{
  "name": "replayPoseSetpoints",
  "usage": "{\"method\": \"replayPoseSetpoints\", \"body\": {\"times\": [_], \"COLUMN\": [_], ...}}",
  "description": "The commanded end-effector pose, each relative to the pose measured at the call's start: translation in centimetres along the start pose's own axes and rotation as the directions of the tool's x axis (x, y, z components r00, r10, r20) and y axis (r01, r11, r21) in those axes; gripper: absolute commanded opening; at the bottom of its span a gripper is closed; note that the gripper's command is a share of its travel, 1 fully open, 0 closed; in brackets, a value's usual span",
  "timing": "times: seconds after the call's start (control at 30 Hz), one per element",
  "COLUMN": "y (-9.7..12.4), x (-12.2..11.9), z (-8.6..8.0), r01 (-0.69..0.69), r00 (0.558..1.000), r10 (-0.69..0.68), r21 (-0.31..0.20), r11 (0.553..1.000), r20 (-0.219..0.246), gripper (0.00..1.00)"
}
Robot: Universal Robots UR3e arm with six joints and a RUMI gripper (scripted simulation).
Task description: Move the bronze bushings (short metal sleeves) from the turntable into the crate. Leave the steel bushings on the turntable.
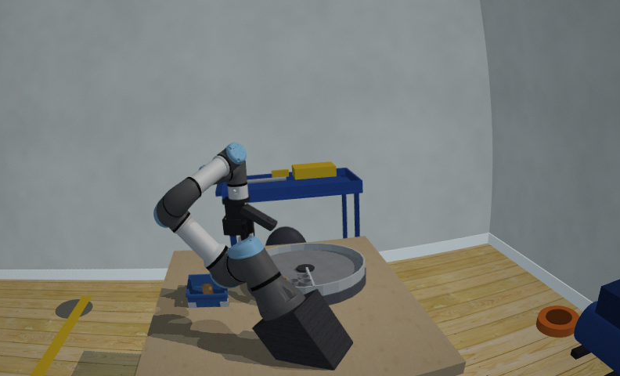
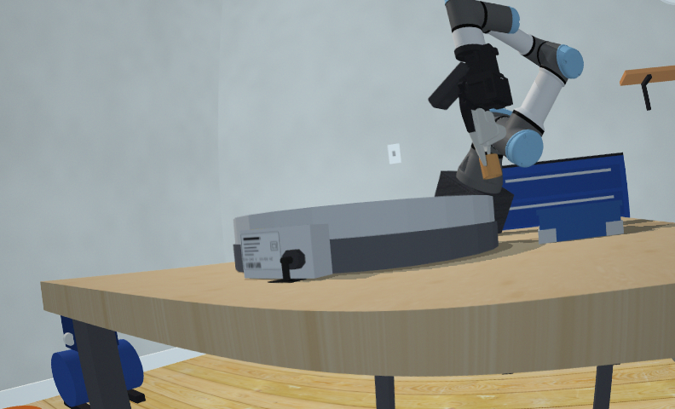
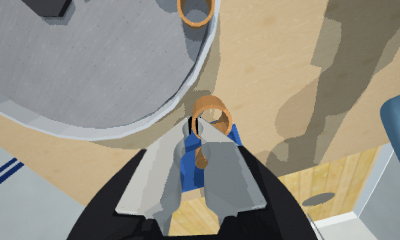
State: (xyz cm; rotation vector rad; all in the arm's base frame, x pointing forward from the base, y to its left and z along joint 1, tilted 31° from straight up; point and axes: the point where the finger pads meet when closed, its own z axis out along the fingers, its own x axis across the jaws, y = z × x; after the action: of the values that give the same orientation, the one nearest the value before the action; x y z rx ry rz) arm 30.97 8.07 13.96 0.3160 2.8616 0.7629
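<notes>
My gripper (image 2: 484,158) (image 3: 193,117) is shut on the wall of a bronze bushing (image 2: 491,167) (image 3: 206,101), held in the air above the height of the turntable rim. The fingertips are hidden behind the arm in the top view. The blue crate (image 1: 206,301) (image 2: 579,222) (image 3: 188,176) stands beside the turntable (image 1: 351,285) (image 2: 382,217) (image 3: 77,133), with a bronze bushing (image 1: 207,288) (image 3: 201,159) visible inside. Another bronze bushing (image 3: 196,24) stands on the turntable near its rim. Several steel bushings (image 1: 302,281) are on the turntable, partly hidden by the arm.
The turntable's raised rim stands near the held bushing. A thin divider bar (image 1: 310,276) and a dark hub (image 1: 304,268) (image 3: 48,7) are on the turntable. The arm's dark base block (image 1: 304,333) stands at the table's near side. A blue cart (image 1: 304,190) is behind the table.
</notes>
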Motion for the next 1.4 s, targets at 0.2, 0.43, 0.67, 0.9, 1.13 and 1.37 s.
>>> {"method": "replayPoseSetpoints", "body": {"times": [0.2,0.43,0.67,0.9,1.13,1.37], "y": [6.0,8.6,10.2,12.1,13.2,14.3], "x": [1.6,2.4,2.8,3.4,3.7,4.0], "z": [-0.4,-0.3,-0.3,-0.3,-0.3,-0.3], "r01": [-0.036,-0.037,-0.037,-0.037,-0.037,-0.037], "r00": [0.999,0.999,0.999,0.999,0.999,0.999], "r10": [0.036,0.037,0.037,0.037,0.037,0.037], "r21": [0.0,0.001,0.001,0.001,0.001,0.001], "r11": [0.999,0.999,0.999,0.999,0.999,0.999], "r20": [0.001,-0.001,-0.001,-0.001,-0.001,-0.001], "gripper": [0.0,0.0,0.0,0.0,0.0,0.0]}}
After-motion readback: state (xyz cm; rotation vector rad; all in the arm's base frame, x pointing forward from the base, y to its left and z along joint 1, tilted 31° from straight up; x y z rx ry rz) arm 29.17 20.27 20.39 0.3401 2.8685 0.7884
